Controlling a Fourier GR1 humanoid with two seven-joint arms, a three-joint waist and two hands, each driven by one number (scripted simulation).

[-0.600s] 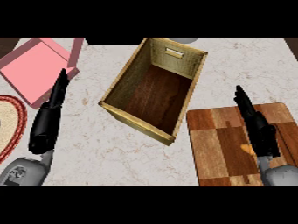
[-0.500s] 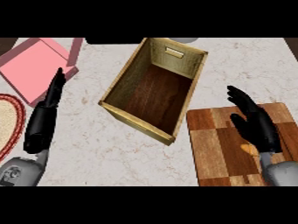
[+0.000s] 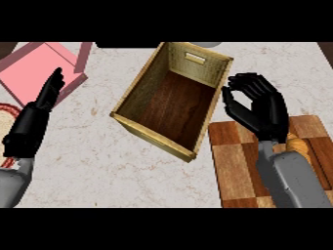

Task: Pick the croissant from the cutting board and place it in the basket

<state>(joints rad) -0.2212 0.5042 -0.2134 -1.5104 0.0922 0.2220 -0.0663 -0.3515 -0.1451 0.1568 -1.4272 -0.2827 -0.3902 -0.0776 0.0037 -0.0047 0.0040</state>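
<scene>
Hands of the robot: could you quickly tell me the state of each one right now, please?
Left hand: open, fingers straight, holding nothing.
Right hand: open, fingers relaxed, holding nothing, above the cutting board.

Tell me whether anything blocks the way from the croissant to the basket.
Only the robot's own right hand and forearm, which lie over the croissant on the cutting board. No other object stands between it and the open-topped basket just beside the board.

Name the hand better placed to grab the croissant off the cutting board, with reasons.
Right. The right hand hovers open over the checkered wooden cutting board, the golden croissant beside its wrist. The left hand rests far across the counter.
</scene>
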